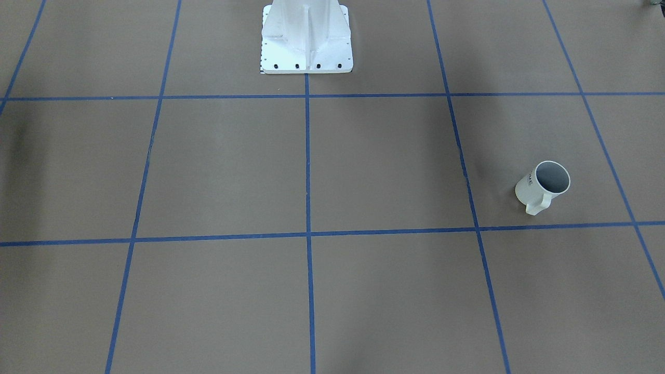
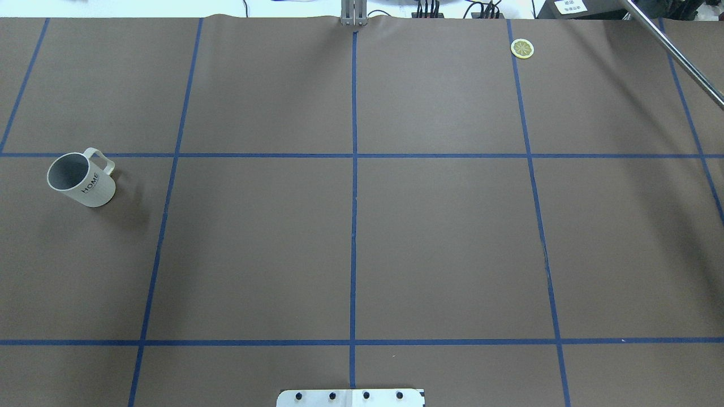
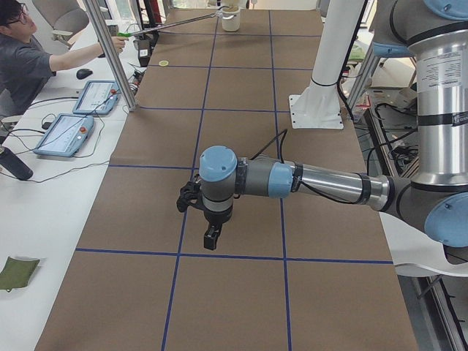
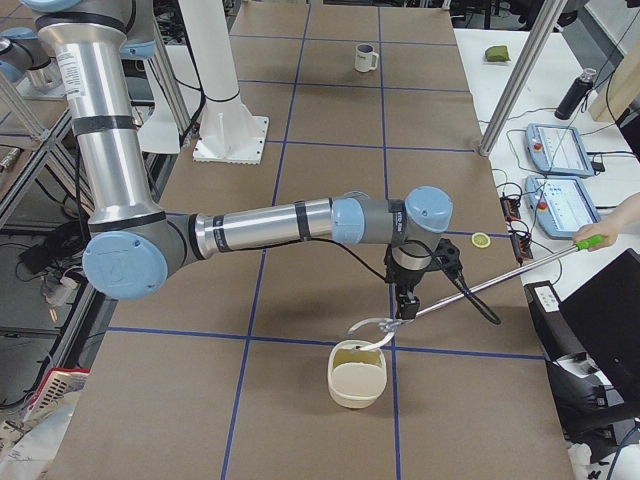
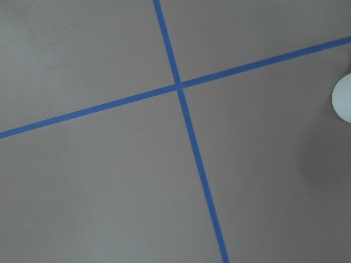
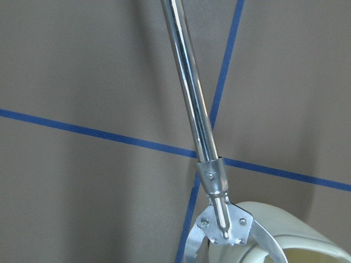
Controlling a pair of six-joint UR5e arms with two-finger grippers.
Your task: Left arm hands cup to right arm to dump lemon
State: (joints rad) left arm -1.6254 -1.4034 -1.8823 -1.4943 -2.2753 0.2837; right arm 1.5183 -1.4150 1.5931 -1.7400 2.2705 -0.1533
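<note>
The white cup (image 2: 82,181) with black "HOME" lettering stands upright on the robot's left side of the table. Its grey inside looks empty in the front-facing view (image 1: 543,186), and it shows small at the far end in the right side view (image 4: 366,58). A lemon slice (image 2: 522,48) lies flat on the table at the far right, apart from the cup. The left gripper (image 3: 210,238) hangs over the table and shows only in the left side view. The right gripper (image 4: 405,300) shows in the right side view. I cannot tell whether either is open or shut.
An operator's metal grabber rod (image 4: 500,280) holds a cream container (image 4: 357,378) just below the right gripper; both show in the right wrist view (image 6: 189,93). The white robot pedestal (image 1: 306,36) stands at mid-table. A white rounded edge (image 5: 343,98) shows in the left wrist view.
</note>
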